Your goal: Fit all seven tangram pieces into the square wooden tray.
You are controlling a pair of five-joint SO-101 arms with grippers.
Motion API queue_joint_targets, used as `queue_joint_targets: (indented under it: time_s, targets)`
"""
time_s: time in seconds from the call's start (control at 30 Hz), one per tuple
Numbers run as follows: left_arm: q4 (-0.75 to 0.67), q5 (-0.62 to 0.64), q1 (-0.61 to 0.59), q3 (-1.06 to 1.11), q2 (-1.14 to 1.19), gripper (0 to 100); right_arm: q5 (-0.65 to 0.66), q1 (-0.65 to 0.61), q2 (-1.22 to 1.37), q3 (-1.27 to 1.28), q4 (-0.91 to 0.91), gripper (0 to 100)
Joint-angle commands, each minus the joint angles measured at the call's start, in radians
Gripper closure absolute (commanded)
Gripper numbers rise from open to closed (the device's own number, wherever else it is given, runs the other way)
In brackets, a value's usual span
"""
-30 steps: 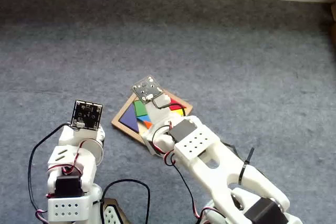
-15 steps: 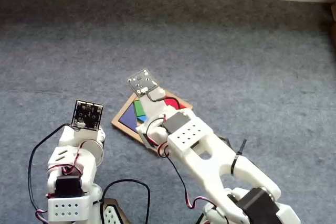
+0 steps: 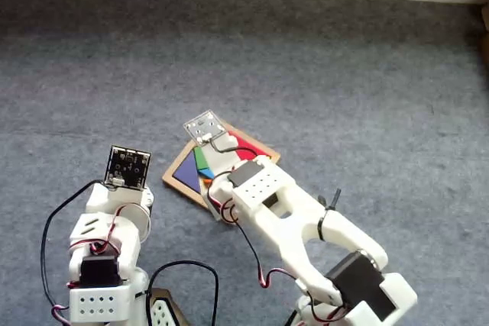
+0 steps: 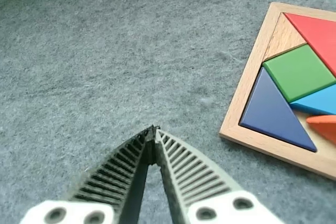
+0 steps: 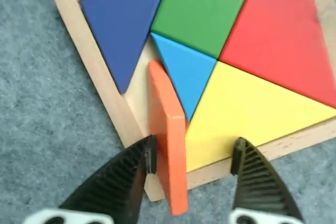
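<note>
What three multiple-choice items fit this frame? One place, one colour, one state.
1. Where is the left gripper? A. over the carpet beside the tray; B. inside the tray; C. above the tray's middle.
2. What colour is the square piece? A. yellow; B. green; C. orange.
3. How does the orange piece sit? A. flat in its slot; B. flat on the carpet; C. on edge between the right gripper's open fingers.
Answers: 1 A, the left wrist view shows carpet under it, tray off to the side. 2 B, the square shows green in both wrist views. 3 C, the right wrist view shows it standing on edge, a finger either side.
</note>
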Motion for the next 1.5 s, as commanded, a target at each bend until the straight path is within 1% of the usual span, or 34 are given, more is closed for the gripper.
queue_joint_targets:
  time_s: [0.0,0.07,0.2,0.33,0.47,0.53,0.67,0.83,1.03,1.27,1.47]
  targets:
    - [0.003,-0.006,-0.007,0.019,-0.005,99,-0.005,0.008,-0.031,-0.03,-0.012,93.5]
    - [0.003,-0.006,-0.007,0.019,-0.005,99,-0.003,0.008,-0.061,-0.03,-0.012,97.5]
    - [0.003,-0.006,-0.007,0.019,-0.005,99,0.0,0.008,-0.139,-0.03,-0.013,97.8]
    - [0.003,-0.006,-0.007,0.019,-0.005,99,0.13,0.008,-0.179,-0.03,-0.015,98.2]
    - [0.003,-0.006,-0.007,0.019,-0.005,99,0.172,0.007,-0.143,-0.028,-0.016,98.2]
    - [0.003,-0.006,-0.007,0.019,-0.005,99,0.172,0.007,-0.107,-0.035,-0.016,98.2]
    - [0.003,-0.006,-0.007,0.019,-0.005,99,0.172,0.019,-0.053,-0.028,-0.097,98.2]
    - [0.003,-0.006,-0.007,0.019,-0.005,99,0.172,0.027,-0.042,-0.028,-0.094,97.5]
    - [0.003,-0.006,-0.007,0.019,-0.005,99,0.166,-0.002,-0.044,-0.027,-0.012,86.9]
    - [0.003,-0.006,-0.007,0.019,-0.005,99,0.164,-0.064,-0.044,-0.021,-0.001,86.8]
    - [0.003,-0.006,-0.008,0.019,-0.005,99,0.164,-0.076,-0.048,-0.021,-0.001,86.8]
